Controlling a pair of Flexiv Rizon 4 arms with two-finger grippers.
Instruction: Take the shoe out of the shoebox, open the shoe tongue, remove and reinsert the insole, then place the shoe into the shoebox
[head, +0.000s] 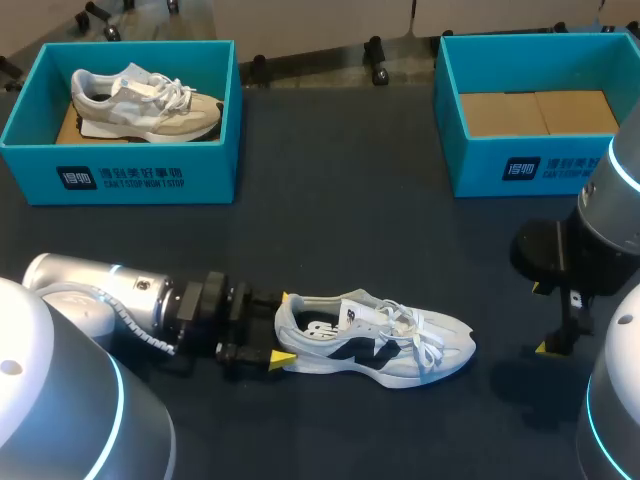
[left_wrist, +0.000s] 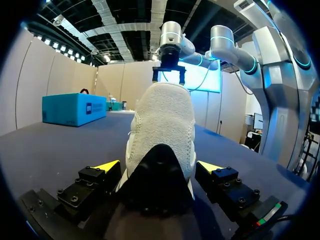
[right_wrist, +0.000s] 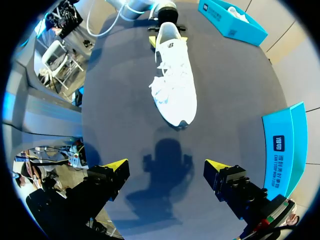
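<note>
A white and grey shoe (head: 375, 342) with a black logo stands upright on the dark table, toe pointing right. My left gripper (head: 283, 327) is at its heel, open, with one yellow tip on each side of the heel and a small gap at each. In the left wrist view the heel (left_wrist: 161, 145) fills the space between the fingers (left_wrist: 106, 166). My right gripper (head: 545, 320) hangs open over the table to the right of the toe, holding nothing. From the right wrist view, the shoe (right_wrist: 175, 80) lies ahead of that gripper (right_wrist: 165, 167). An empty teal shoebox (head: 500, 170) stands at the back right.
A second teal shoebox (head: 120, 180) at the back left holds a beige shoe (head: 145, 105). Bare dark tabletop (head: 330, 230) lies between the two boxes and the shoe.
</note>
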